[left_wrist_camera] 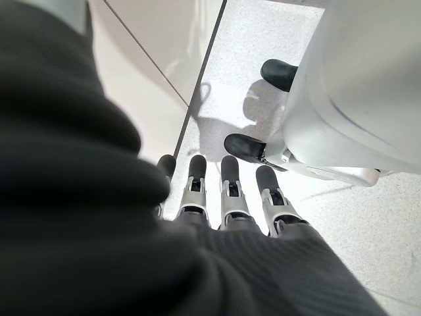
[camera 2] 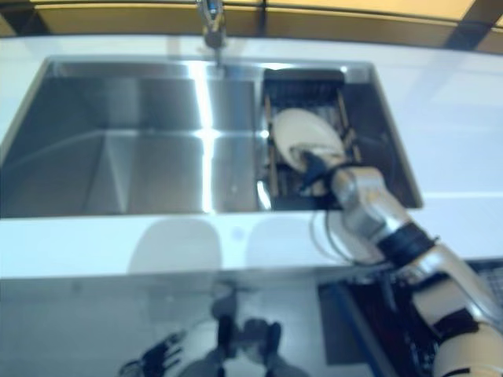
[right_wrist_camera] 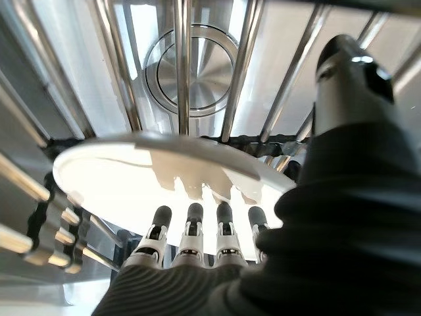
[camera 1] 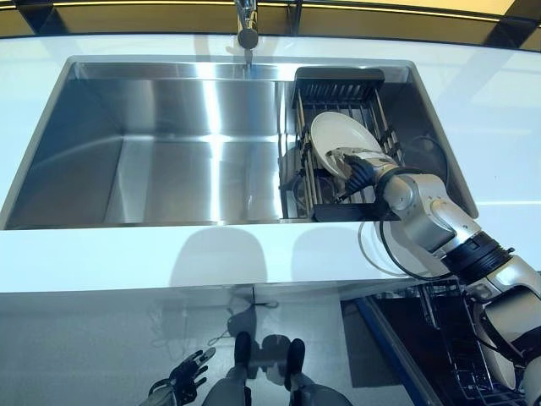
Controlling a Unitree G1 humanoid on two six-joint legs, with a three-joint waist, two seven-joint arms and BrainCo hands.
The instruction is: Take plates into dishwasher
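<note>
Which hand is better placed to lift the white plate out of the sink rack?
The right hand: it is already at the white plate in the sink rack, fingers over the plate's face and thumb above it. The left hand hangs low near the floor.

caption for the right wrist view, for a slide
Right hand reaches over the face of a white plate standing in the sink rack, thumb above its rim.

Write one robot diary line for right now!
right hand: at white plate, fingers over its face, thumb over rim | plate: in dish rack inside sink | left hand: down low, open, idle
</note>
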